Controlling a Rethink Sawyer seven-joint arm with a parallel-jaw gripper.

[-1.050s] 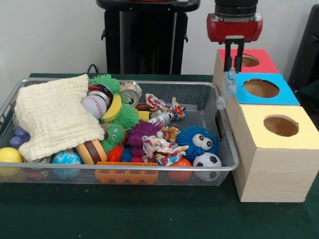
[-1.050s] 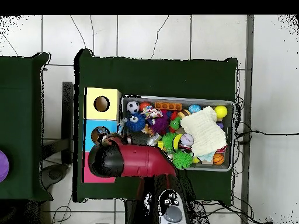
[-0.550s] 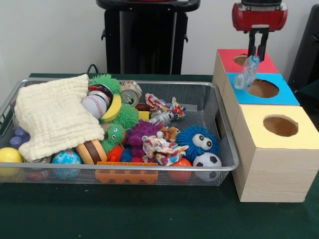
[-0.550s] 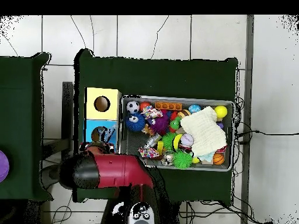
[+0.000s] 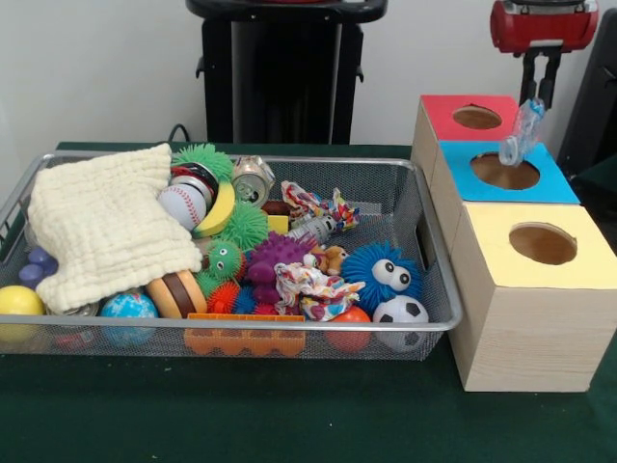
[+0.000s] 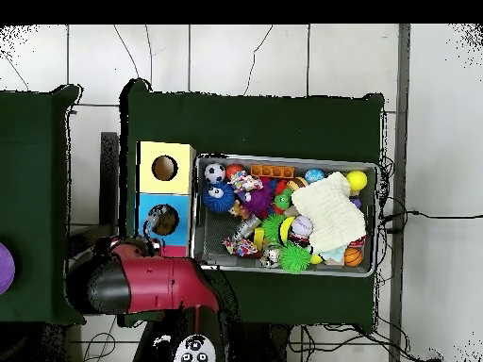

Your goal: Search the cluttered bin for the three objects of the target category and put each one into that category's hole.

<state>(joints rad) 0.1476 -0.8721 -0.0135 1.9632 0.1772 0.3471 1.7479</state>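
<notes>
Gripper (image 5: 540,96) shifted over the blue box (image 5: 554,180), jaws pinching clear plastic bottle (image 5: 520,133), overhead hides grasp

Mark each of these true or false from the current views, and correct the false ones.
1. The gripper holds a clear plastic bottle. True.
2. The bottle hangs over the yellow box. False: it hangs by the blue box, near its hole.
3. A cream cloth lies at one end of the wire bin. True.
4. The soccer ball sits in the red box. False: it lies in the bin, beside the blue fuzzy toy.
5. The yellow box has a round hole on top. True.
</notes>
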